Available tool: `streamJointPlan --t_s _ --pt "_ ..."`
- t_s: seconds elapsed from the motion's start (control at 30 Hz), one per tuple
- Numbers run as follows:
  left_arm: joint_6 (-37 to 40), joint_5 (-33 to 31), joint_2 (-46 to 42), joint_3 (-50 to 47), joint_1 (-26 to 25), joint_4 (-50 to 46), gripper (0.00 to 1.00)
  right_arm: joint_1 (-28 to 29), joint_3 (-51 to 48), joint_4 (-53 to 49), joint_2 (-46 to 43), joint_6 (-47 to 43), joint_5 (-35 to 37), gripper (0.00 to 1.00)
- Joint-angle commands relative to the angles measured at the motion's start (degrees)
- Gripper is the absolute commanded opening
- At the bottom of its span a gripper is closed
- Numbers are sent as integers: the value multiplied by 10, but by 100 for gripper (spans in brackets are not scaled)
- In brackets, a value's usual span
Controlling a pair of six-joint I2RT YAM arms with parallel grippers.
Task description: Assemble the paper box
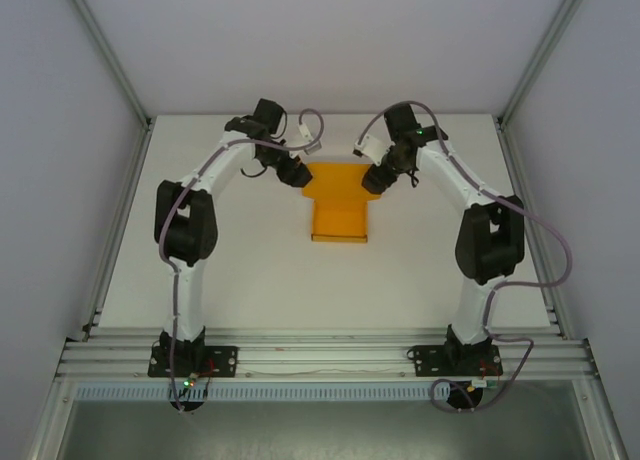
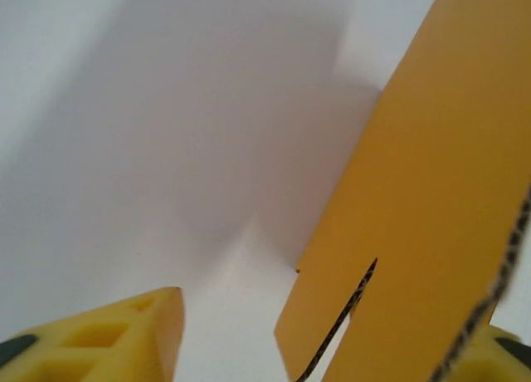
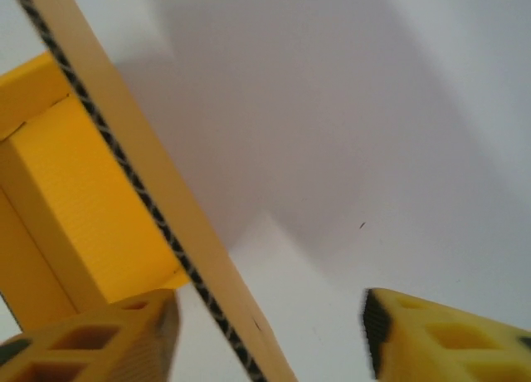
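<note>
While the bright orange paper box (image 1: 338, 208) of thin creased card lay on the white table (image 1: 250, 270) at mid-width, toward its far edge, the left gripper (image 1: 292, 172) sat at the box's far left flap and the right gripper (image 1: 375, 177) at its far right flap. In each wrist view the jaws stood apart, a card flap between the yellow fingers (image 2: 124, 340) with a clear gap on one side; neither claw was clamped.

Lab robot cell: white panels (image 1: 300, 40), aluminium framing (image 1: 320, 355).
</note>
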Motion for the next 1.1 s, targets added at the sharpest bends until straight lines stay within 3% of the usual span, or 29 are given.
streamJointPlan --t_s 0.0,0.17,0.23,0.33,0.5,0.63,0.77,0.87,0.97,1.07 --pt "35 -20 6 20 -17 -52 46 -4 23 -65 7 -30 -4 50" --pt "27 -32 4 20 -26 -45 17 -3 49 -104 27 -25 -8 19" --pt "21 -33 -2 18 -28 -42 5 -3 62 -125 33 -25 -14 13" --pt "2 -44 -13 9 -34 -26 0 -4 64 -134 36 -22 -22 8" --pt "-57 -112 -34 -22 -53 29 0 -3 64 -116 36 35 -24 0" --pt "-159 -147 -61 -58 -65 87 0 3 49 -26 10 229 13 0" --pt "-345 -221 -106 -138 -79 195 0 20 4 57 -24 428 88 0" --pt "-480 -199 -130 -203 -81 273 0 40 -54 135 -55 536 112 0" --pt "-572 -219 -152 -261 -92 373 0 63 -85 179 -74 599 146 0" --pt "-633 -266 -142 -254 -101 383 0 73 -107 219 -86 654 148 0"
